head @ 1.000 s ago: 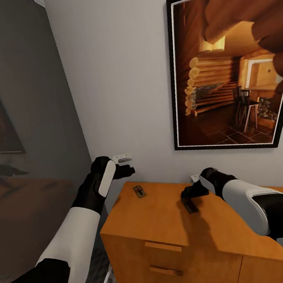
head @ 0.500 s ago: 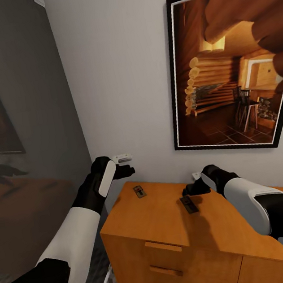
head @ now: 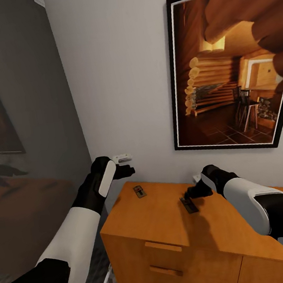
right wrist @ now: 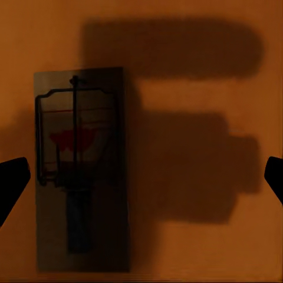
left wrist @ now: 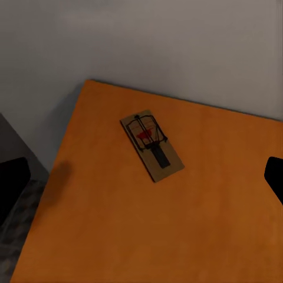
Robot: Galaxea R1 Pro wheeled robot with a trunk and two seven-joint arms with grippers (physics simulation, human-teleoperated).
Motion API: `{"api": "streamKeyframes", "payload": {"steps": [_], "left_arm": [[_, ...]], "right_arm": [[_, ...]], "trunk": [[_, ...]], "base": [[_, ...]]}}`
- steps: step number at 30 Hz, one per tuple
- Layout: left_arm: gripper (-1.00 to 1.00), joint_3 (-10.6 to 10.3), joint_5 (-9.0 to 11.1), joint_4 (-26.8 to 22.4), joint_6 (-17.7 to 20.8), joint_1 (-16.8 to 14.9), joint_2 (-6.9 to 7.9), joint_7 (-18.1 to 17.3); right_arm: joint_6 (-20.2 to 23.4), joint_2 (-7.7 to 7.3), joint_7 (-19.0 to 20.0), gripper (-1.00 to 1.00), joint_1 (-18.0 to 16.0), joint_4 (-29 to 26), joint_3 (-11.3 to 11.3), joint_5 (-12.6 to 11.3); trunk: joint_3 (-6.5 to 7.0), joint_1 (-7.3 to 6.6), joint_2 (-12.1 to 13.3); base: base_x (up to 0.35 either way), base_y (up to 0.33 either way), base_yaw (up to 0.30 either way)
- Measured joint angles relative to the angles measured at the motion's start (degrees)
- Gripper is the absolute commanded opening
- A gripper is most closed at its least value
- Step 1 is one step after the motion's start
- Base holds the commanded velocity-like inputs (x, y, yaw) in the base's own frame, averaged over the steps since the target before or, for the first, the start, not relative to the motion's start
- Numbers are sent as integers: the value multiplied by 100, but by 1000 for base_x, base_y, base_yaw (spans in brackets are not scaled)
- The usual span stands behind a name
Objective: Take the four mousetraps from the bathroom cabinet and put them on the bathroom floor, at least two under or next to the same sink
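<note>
In the head view, the left arm is reaching forward and up beside the left edge of an orange-brown cabinet (head: 172,227), its left pincer (head: 126,170) hanging in the air near the white wall, above the cabinet's corner; whether it is spread or closed cannot be told here. The right arm is stretching in from the right, bent at the wrist, with the right pincer (head: 189,196) pointing down over a trap (head: 188,204) lying flat on the cabinet top. A second trap (head: 139,191) is lying near the back left corner. A framed picture (head: 234,64) is hanging on the wall behind. Compared with a second ago, the right pincer has lifted slightly and drawn toward the wall, and the trap under it is now lying clear of the fingers; the left arm has not shifted.

In the left wrist view, the second trap (left wrist: 152,145) is lying at a slant on the wood, and two dark fingertips (left wrist: 14,183) are sitting at opposite edges, spread wide and holding nothing.

In the right wrist view, the first trap (right wrist: 81,171) is lying flat in shadow, with fingertips (right wrist: 12,180) wide apart on either side, not touching it.
</note>
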Motion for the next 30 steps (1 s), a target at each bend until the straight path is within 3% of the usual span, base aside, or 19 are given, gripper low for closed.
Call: {"api": "streamKeyframes", "payload": {"steps": [30], "left_arm": [[100,0,0,0,-8,0,7,0]], "right_arm": [[-26,56,-39,100,2,-24,-14,28]], "trunk": [[0,0,0]], "base": [[-34,33,0]]}}
